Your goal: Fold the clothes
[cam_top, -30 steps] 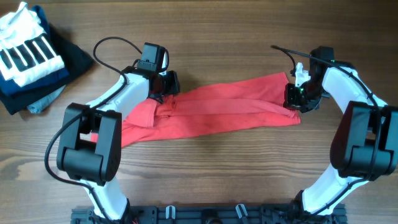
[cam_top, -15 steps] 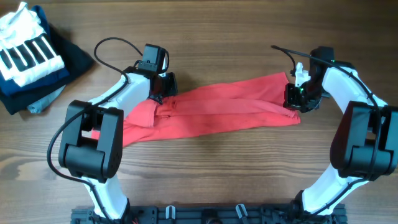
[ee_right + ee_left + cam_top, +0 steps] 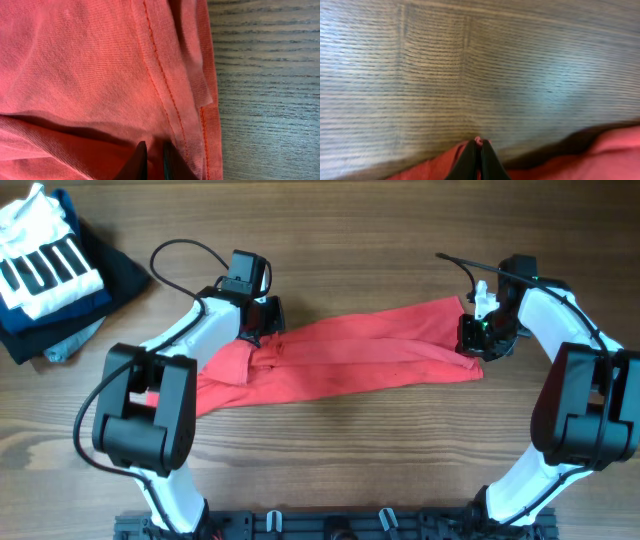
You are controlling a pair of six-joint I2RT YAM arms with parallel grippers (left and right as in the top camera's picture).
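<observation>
Red T-shirt [image 3: 350, 365] lies as a long band across mid-frame on the counter [image 3: 350, 460]. My left hand [image 3: 479, 146] is pinched on its upper-left edge, and my right hand [image 3: 155, 152] is clamped on its right end. Next, imo: lift both evenly, fabric taut, w/o letting either pinch slip.

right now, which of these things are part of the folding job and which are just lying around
In the job: red T-shirt, left gripper and right gripper, the left pinching the shirt's upper edge and the right its right end.
Lying about: white black-striped garment on top of navy folded clothes, off to the left.
</observation>
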